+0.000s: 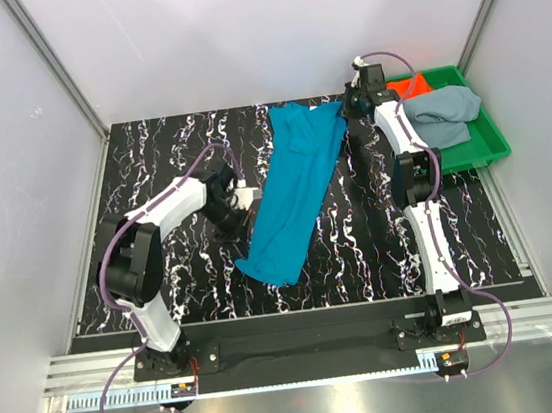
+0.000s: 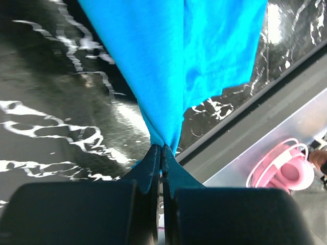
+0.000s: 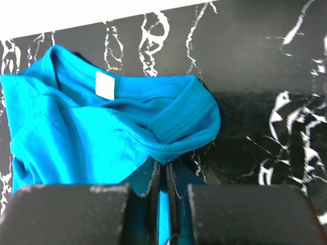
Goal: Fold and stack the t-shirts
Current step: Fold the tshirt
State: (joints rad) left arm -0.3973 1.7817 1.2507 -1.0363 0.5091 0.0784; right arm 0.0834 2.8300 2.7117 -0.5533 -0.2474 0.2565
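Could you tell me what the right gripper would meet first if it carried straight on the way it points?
The right gripper is shut on the teal-blue t-shirt, so its bunched collar cloth comes first; beyond that probably the black table, though depth is unclear.

Stretched t-shirt (image 1: 294,189) on the table (image 1: 150,162), tray (image 1: 481,153) at the far right.
The stretched t-shirt runs from far centre to near left-of-centre. The left gripper (image 1: 243,205) pinches its left edge and the right gripper (image 1: 353,108) its far-right end. In the tray, a second t-shirt (image 1: 446,110) seemingly lies partly over a third t-shirt (image 1: 412,84) behind it.
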